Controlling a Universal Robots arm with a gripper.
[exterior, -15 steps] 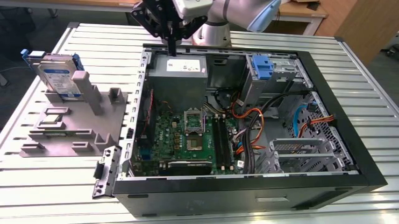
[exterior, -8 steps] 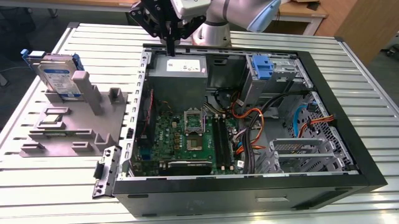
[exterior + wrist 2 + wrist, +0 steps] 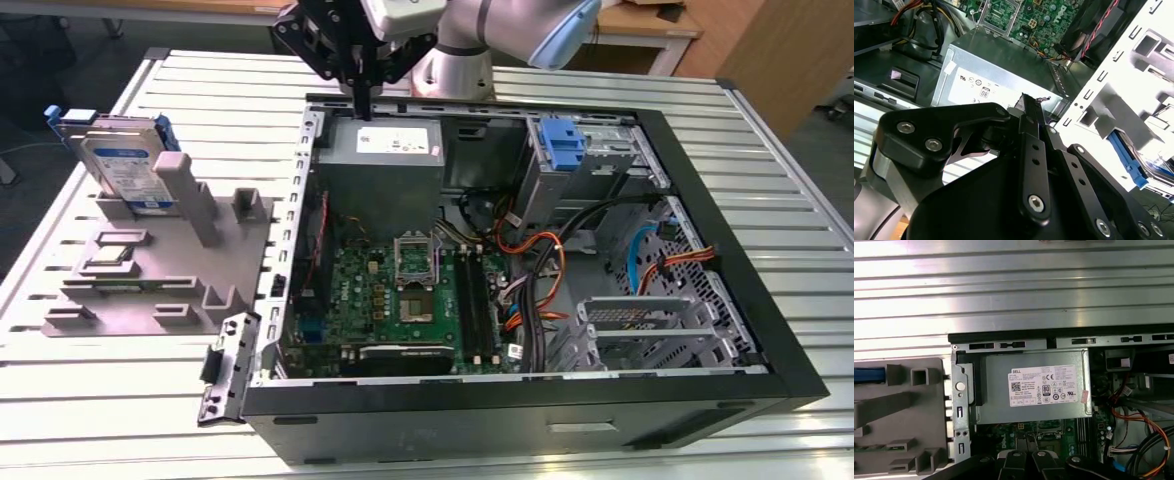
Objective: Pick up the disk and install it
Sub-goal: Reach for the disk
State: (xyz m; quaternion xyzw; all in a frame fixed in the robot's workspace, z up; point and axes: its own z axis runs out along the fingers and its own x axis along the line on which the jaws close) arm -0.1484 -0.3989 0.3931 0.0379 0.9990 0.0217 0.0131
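Exterior view, disk (image 3: 123, 165): upper left of the frame, on edge in a grey holder (image 3: 187, 270), blue rails at its sides, label showing.
Holder: on the slatted counter (image 3: 200, 80), just beside the left wall of the open case (image 3: 534, 410).
End effector (image 3: 360, 105): top centre of the frame, pointing down, fingers drawn together with nothing between them.
Power supply (image 3: 387, 145): grey box with a white sticker, upper left corner of the case, right under the end effector's tip.
Disk to end effector: well apart, with the case wall between.
Latch (image 3: 561, 145): blue, upright, upper right part of the case.
Motherboard (image 3: 400, 300): green, lower middle of the case, below the power supply.
First wrist view: power supply sticker (image 3: 1041, 385) facing the camera, holder (image 3: 899, 440) beside the case, black fingers (image 3: 1015, 460) lying side by side.
Second wrist view: one narrow dark tip (image 3: 1026, 100) in front of the power supply.
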